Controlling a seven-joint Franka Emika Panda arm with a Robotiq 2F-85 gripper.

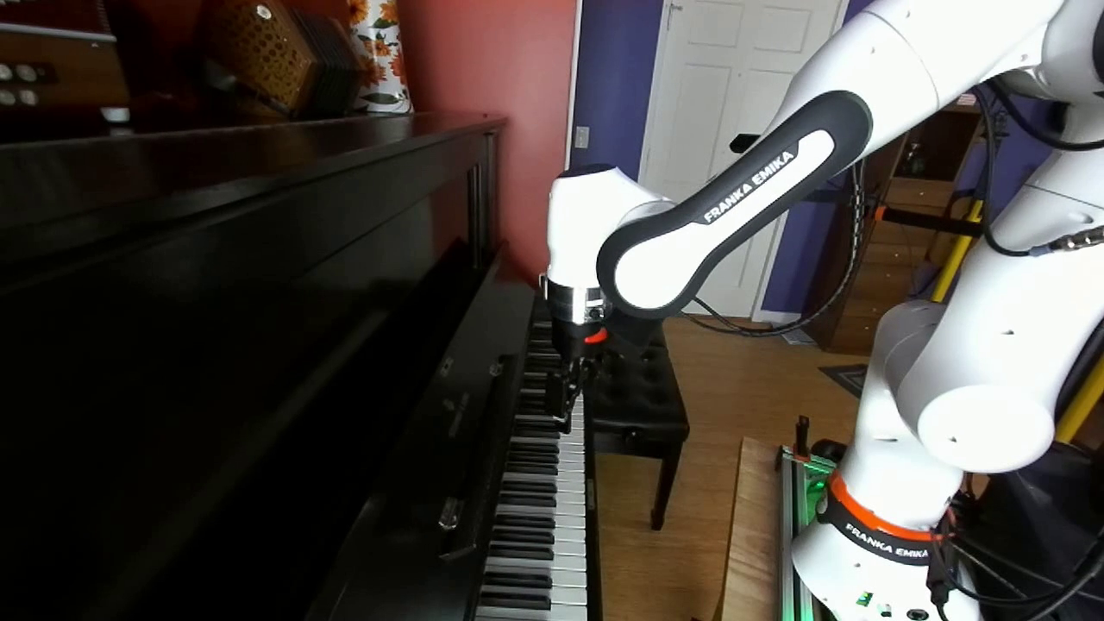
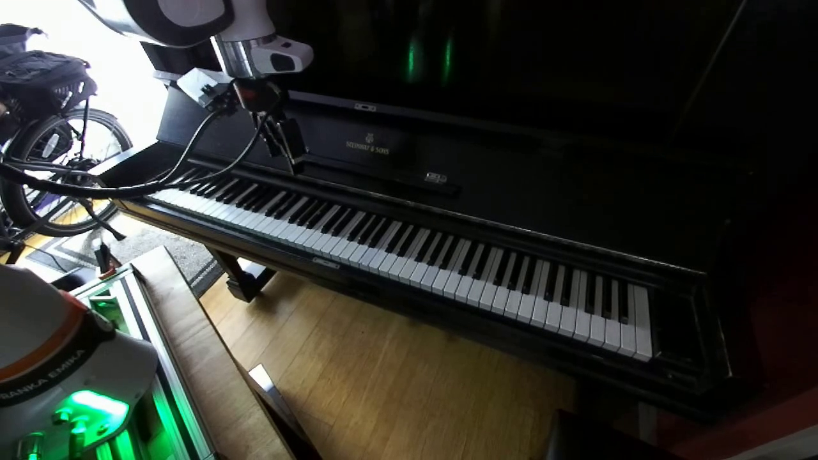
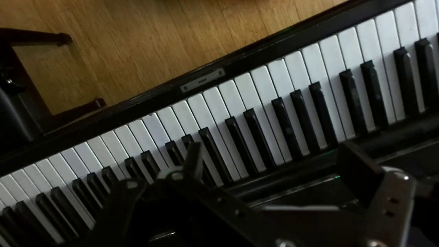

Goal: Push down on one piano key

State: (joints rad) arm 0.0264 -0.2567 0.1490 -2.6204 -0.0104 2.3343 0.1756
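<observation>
One long row of piano keys (image 2: 391, 262) runs between the Steinway & Sons fallboard (image 2: 396, 161) and the black key slip (image 3: 260, 55), wooden floor (image 3: 137, 44) lying open beyond. The Robotiq gripper (image 3: 270, 146) stands over the row, jaws spread wide; contact with any key cannot be told.

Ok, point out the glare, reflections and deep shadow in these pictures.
White glare washes out the area around the bike in an exterior view, which also catches green reflections on the dark front of the piano; much of that front sinks to near-black in both exterior views; in the wrist view, the gripper is mostly dark, while the keys look fairly clear.
</observation>
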